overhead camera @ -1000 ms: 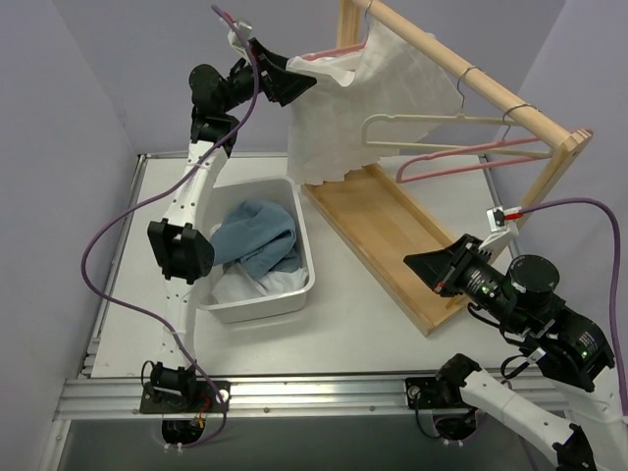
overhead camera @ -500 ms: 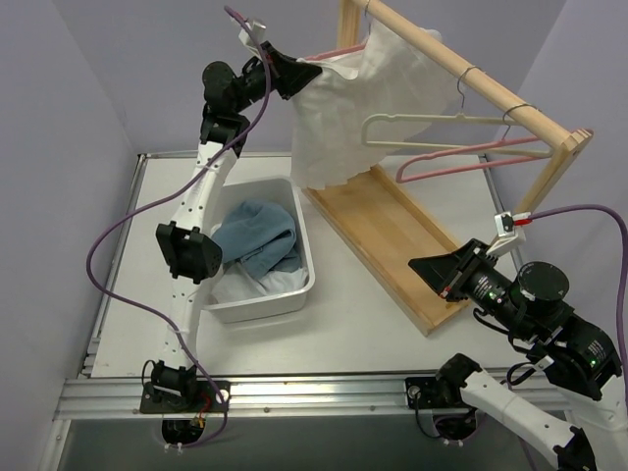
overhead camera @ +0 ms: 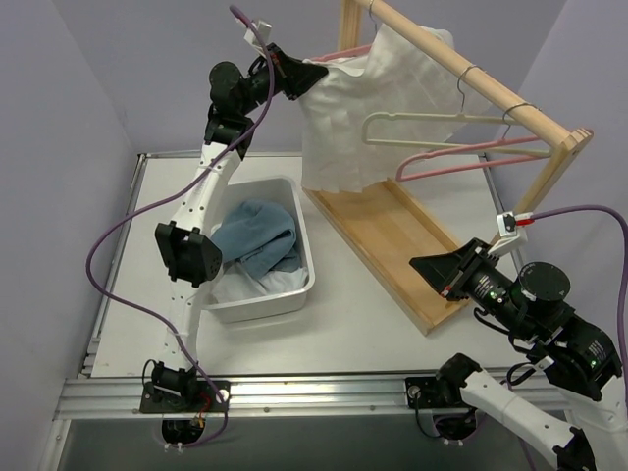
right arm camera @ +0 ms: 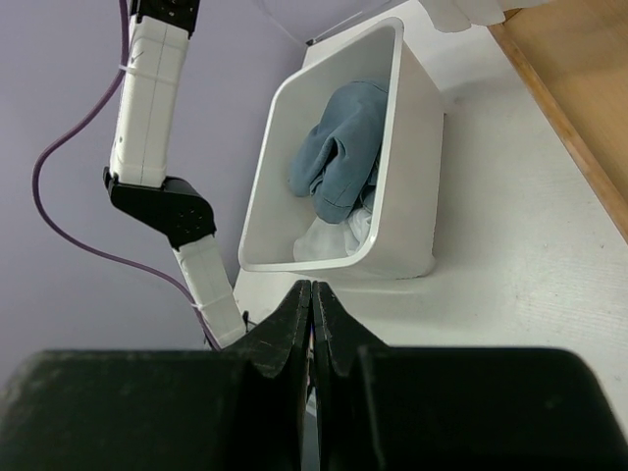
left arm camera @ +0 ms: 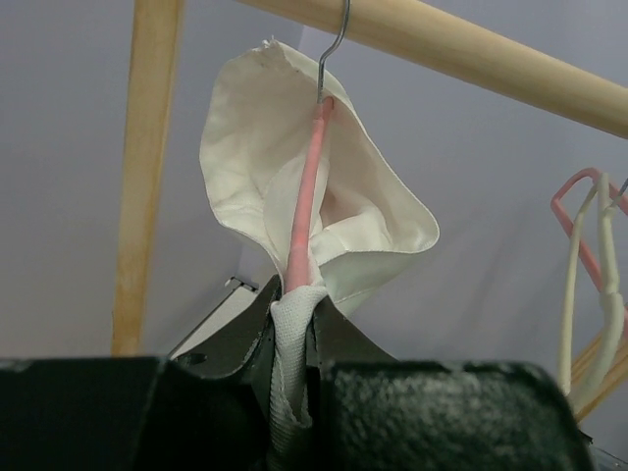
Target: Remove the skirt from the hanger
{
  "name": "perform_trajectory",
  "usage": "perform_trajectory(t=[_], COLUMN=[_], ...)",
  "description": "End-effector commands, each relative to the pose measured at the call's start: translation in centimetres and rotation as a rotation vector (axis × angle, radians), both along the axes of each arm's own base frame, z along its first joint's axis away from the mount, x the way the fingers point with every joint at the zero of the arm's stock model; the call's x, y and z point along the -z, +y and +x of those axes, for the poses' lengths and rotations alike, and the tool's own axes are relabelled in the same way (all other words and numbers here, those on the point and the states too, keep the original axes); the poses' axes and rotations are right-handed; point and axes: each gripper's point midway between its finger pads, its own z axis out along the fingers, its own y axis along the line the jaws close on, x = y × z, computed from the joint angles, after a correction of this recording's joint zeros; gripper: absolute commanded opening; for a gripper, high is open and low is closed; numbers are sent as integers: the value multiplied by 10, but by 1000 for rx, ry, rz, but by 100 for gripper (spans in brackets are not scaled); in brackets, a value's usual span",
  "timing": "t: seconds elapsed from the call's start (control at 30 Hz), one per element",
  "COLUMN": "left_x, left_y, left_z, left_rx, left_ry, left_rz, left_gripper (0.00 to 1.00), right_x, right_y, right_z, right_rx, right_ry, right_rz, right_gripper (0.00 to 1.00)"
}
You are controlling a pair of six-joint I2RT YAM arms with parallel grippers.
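Inside the left hand the skirt edge sits pinched

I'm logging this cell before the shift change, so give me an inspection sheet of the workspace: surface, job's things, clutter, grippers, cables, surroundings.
Surface: white table, with a wooden rack base and a bin standing on it.
Job's things: white skirt hangs on a pink hanger hooked over the wooden rail.
Clutter: white bin holding a blue cloth and something white; two empty hangers on the rail.
Grippers: left gripper shut on the skirt's edge at the hanger's end; right gripper shut, holding nothing, above the table.
Cables: purple cable loops beside the left arm; another runs to the right arm.
Surroundings: lilac walls around the table.
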Motion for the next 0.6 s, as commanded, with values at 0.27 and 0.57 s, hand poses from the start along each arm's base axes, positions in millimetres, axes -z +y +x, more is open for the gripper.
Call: perform_trajectory(t=[0.27, 0.57], left_x=[-105, -119], left_y=[15, 20], left_z=[-70, -93], left_rx=[35, 72], left_ry=[-133, -155], left_rz=[-155, -172], left_gripper=[2, 2], right_x=[-8, -4], right_y=[-7, -7], right_z=[0, 4], right_rx=[30, 32], right_ry=[-46, -42], right_rz=[25, -16], right_gripper=[0, 0])
